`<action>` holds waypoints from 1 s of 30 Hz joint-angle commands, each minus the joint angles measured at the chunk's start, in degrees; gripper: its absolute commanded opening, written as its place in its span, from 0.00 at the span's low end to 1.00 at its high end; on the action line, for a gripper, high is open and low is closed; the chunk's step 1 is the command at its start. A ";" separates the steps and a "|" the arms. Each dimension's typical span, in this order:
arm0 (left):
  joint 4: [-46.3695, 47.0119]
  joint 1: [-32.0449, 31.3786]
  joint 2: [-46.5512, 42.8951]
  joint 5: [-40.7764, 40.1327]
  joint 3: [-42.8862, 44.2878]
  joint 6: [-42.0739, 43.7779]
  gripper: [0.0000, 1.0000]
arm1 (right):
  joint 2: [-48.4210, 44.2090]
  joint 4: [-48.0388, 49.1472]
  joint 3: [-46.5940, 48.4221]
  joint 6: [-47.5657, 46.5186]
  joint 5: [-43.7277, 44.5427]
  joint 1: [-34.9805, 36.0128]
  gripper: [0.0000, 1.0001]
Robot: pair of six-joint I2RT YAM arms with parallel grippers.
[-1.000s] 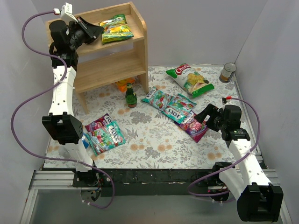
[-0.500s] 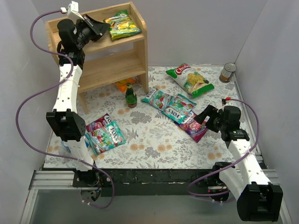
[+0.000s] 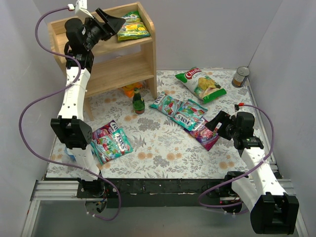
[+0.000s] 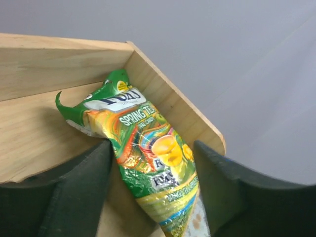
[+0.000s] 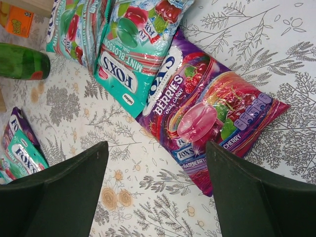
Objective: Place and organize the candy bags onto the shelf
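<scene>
The wooden shelf [image 3: 116, 71] stands at the back left. A yellow-green candy bag [image 3: 132, 27] [image 4: 148, 163] lies on its top tier against the right side panel. My left gripper [image 3: 109, 23] [image 4: 152, 197] is open, one finger on each side of that bag's near end. Two teal candy bags [image 3: 165, 103] [image 3: 188, 113] and a purple one [image 3: 206, 134] [image 5: 207, 118] lie on the mat. My right gripper [image 3: 216, 123] [image 5: 157, 192] hovers open just above the purple bag's near end. Two more candy bags [image 3: 111, 140] overlap at the front left.
A white-and-green chip bag [image 3: 202, 84] lies at the back right, with a tin can [image 3: 241, 76] in the far corner. A green bottle [image 3: 138, 102] [image 5: 22, 61] stands by the shelf's right leg. An orange packet [image 3: 132, 90] lies under the shelf.
My left gripper carried the yellow-green bag right and back along the top tier, then opened and let it go. The right arm has stayed still.
</scene>
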 commanded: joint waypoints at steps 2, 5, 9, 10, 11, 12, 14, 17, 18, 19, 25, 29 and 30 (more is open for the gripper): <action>-1.30 0.37 -7.63 -7.06 -6.14 3.35 0.98 | 1.13 -0.96 0.61 -0.06 1.19 -0.12 0.88; 0.57 0.37 -11.51 -9.26 -9.67 4.23 0.98 | 1.48 -1.05 0.79 0.20 1.10 -0.20 0.88; -1.10 0.37 -13.44 -11.11 -10.11 4.67 0.98 | 0.87 -0.96 0.96 0.46 1.36 -0.20 0.88; -1.54 0.37 -13.97 -11.38 -10.11 4.58 0.98 | 0.78 -1.05 1.05 0.46 1.63 -0.20 0.88; -2.41 0.37 -14.23 -11.55 -10.37 4.41 0.98 | 0.52 -1.31 1.22 0.38 1.72 -0.20 0.88; -2.68 0.37 -14.67 -11.21 -10.55 4.23 0.98 | 0.25 -1.40 1.40 0.29 1.89 -0.20 0.88; -2.68 0.37 -16.25 -9.72 -11.51 3.35 0.98 | -0.10 -1.75 1.58 -0.06 2.42 -0.12 0.88; -2.77 0.28 -19.40 -6.11 -13.44 2.13 0.98 | -0.63 -2.02 2.01 -1.29 2.77 -0.12 0.88; -2.77 -0.07 -20.38 -3.67 -14.84 1.95 0.98 | -0.80 -2.02 2.28 -1.56 2.77 -0.20 0.89; -2.68 -0.24 -21.69 -2.95 -15.64 1.77 0.98 | -0.89 -2.10 2.28 -1.99 2.86 -0.20 0.90; -1.81 -4.19 -33.21 4.33 -27.73 1.33 0.98 | -1.07 -2.37 2.37 -2.44 3.21 -0.20 0.91; -0.66 -10.95 -41.91 7.17 -41.55 2.12 0.98 | 0.15 -2.54 2.19 -2.44 4.88 -0.20 0.91; -0.75 -11.66 -44.71 7.08 -43.75 1.77 0.98 | 0.60 -2.63 2.19 -2.52 5.14 -0.20 0.91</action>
